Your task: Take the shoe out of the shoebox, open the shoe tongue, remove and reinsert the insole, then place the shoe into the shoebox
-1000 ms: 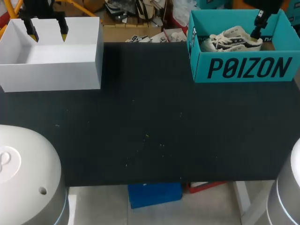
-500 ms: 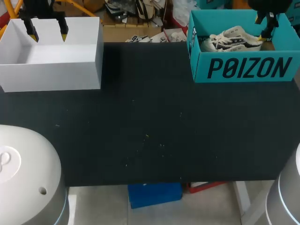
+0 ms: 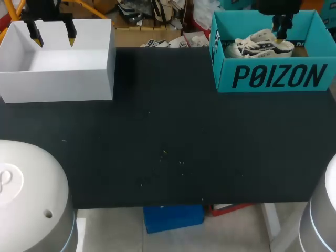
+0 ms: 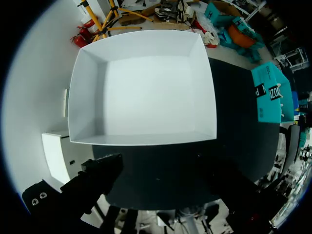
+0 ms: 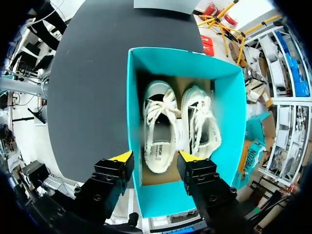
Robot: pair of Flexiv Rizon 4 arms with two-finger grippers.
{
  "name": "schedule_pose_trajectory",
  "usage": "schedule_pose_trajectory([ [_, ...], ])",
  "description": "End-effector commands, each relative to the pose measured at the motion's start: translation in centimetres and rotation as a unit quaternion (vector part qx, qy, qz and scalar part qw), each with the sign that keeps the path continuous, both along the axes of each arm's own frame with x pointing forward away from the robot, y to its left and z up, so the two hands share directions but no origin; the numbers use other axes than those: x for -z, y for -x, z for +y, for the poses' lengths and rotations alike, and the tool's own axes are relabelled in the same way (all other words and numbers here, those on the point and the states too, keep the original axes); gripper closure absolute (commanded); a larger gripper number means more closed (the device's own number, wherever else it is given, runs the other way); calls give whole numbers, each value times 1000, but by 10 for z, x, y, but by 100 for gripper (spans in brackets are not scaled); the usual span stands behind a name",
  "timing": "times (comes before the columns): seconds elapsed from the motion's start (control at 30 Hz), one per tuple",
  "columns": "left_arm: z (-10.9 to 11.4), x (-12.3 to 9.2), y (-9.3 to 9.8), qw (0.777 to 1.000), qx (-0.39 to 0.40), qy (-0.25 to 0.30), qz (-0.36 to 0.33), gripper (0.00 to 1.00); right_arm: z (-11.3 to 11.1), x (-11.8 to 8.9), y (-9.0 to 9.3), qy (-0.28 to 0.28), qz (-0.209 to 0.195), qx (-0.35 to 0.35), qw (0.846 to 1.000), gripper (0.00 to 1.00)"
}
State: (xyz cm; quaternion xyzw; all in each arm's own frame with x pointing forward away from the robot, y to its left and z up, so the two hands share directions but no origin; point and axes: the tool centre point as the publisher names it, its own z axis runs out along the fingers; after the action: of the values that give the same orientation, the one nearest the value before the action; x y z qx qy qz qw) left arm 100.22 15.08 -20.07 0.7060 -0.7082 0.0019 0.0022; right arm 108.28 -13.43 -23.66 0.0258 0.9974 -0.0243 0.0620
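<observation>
Yellow-tipped and half open, the right claw (image 3: 278, 35) hangs over the teal shoebox (image 3: 273, 76) at the far right corner of the tabletop (image 3: 168, 136), with nothing in its grip. In the right wrist view this claw (image 5: 155, 157) is above the near end of the shoebox (image 5: 132, 97). One white shoe (image 5: 160, 129) lies ahead of it, in line with the gap between the fingers but not touched by either. A second shoe (image 5: 202, 122) lies just beside the first. The pair sit side by side on the brown floor of the box, openings up and toes pointing away from the claw. From the head view both show as a pale heap (image 3: 257, 44) behind the front wall, which carries large dark lettering. The left claw (image 3: 53, 38) is over the white box (image 3: 58, 86) at the far left corner, fingers well apart and holding nothing. In the left wrist view only the dark bodies of the fingers show. The claw (image 4: 161, 175) looks straight down into the white box (image 4: 146, 92), whose plain inside is all white. The tabletop is a dark, matt sheet with a few pale specks (image 3: 164, 152) scattered near its middle. The two boxes stand well apart on it, each close to the far edge, and the same dark surface shows beside the shoebox in the right wrist view (image 5: 87, 73).
</observation>
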Motion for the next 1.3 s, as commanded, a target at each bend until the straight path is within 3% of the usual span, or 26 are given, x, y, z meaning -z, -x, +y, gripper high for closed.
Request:
schedule_pose_trajectory([
  [0.03, -1, -1, 1, 1000, -1, -2, 1, 0, 6, 21, -10, -1, 13, 4, 1000, 50],
  [0.3, -1, -1, 1, 1000, -1, -2, 1, 0, 10, 48, -23, -13, 20, 4, 1000, 53],
  [0.63, -1, -1, 1, 1000, -1, -2, 1, 0, -2, 85, -45, -17, 43, -2, 999, 51],
  [0.93, -1, -1, 1, 1000, -1, -2, 1, 0, -8, 104, -68, -20, 50, -6, 999, 52],
  [1.3, -1, -1, 1, 1000, -1, -2, 1, 0, -5, 152, -67, -30, 80, 0, 996, 54],
])
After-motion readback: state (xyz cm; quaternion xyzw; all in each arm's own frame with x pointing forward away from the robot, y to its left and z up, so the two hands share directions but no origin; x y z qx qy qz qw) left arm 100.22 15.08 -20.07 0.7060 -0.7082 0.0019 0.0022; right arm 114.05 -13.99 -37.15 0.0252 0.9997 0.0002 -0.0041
